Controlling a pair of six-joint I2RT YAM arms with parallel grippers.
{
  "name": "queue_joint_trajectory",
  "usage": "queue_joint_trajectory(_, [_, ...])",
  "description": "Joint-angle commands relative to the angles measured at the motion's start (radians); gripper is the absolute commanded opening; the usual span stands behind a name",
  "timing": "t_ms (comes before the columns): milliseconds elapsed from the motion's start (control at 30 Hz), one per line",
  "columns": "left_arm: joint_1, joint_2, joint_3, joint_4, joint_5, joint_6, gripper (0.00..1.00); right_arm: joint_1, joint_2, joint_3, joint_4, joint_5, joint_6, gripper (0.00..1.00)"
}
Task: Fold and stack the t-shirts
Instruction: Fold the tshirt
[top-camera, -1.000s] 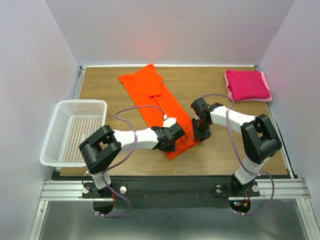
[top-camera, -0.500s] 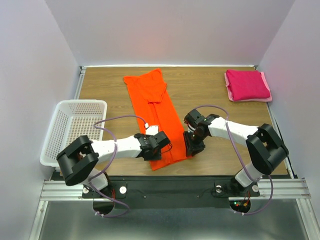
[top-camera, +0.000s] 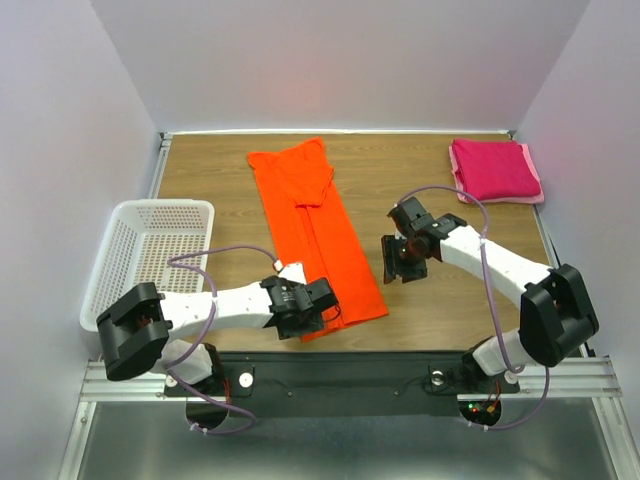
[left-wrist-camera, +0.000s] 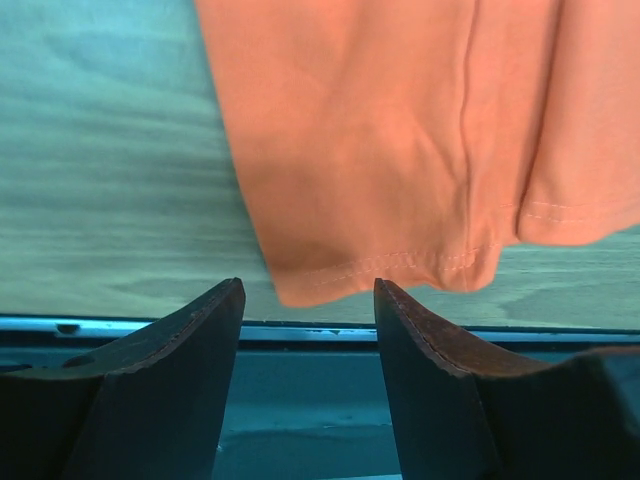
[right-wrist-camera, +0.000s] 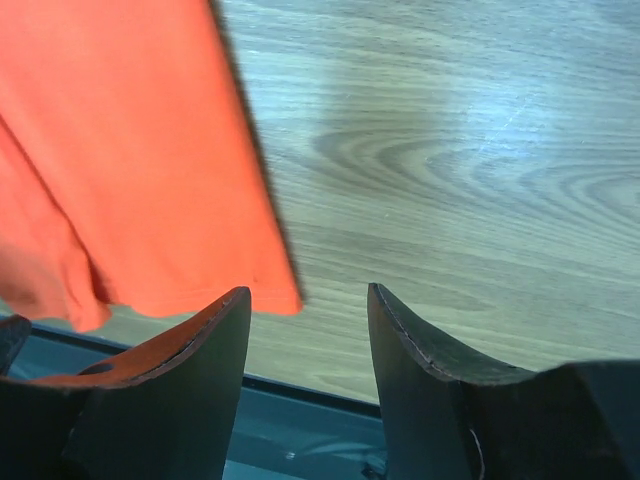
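Wooden table (top-camera: 215, 180) holds a flat orange t-shirt (top-camera: 322, 245) and folded magenta t-shirt (top-camera: 495, 170).

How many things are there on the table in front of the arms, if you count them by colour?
Orange t-shirt: 1
Magenta-pink t-shirt: 1
White basket: 1
Total: 3
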Motion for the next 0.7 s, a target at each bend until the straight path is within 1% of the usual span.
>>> queue_joint_trajectory(0, [-0.022, 0.000, -0.039, -0.061, -0.037, -0.148, 0.63, -0.004, 0.012, -0.012, -0.002, -0.022, -0.039, 0.56])
queue_joint_trajectory(133, [-0.022, 0.000, -0.065, -0.034, -0.039, -0.168, 0.62, -0.004, 0.009, -0.035, 0.018, -0.045, -0.044, 0.56])
queue_joint_trajectory(300, [-0.022, 0.078, -0.039, -0.014, -0.028, -0.136, 0.60, -0.003, 0.011, -0.065, 0.050, -0.092, -0.029, 0.56])
queue_joint_trajectory(433, [-0.022, 0.100, -0.050, 0.005, -0.033, -0.139, 0.54, -0.001, 0.019, -0.090, 0.072, -0.111, -0.015, 0.56])
queue_joint_trajectory(467, [-0.021, 0.103, -0.055, 0.005, -0.031, -0.139, 0.54, -0.003, 0.020, -0.093, 0.075, -0.114, -0.013, 0.56])
queue_joint_trajectory(567, [-0.019, 0.113, -0.069, 0.040, -0.013, -0.125, 0.46, 0.003, 0.023, -0.102, 0.084, -0.108, -0.004, 0.56])
queue_joint_trajectory(600, [-0.019, 0.120, -0.066, 0.042, -0.010, -0.121, 0.41, 0.005, 0.028, -0.107, 0.087, -0.108, -0.002, 0.56])
queue_joint_trajectory(633, [-0.019, 0.121, -0.062, 0.042, -0.010, -0.118, 0.38, 0.010, 0.031, -0.105, 0.087, -0.109, 0.002, 0.55])
queue_joint_trajectory(667, [-0.019, 0.127, -0.059, 0.042, -0.010, -0.110, 0.33, 0.013, 0.041, -0.107, 0.089, -0.112, 0.007, 0.55])
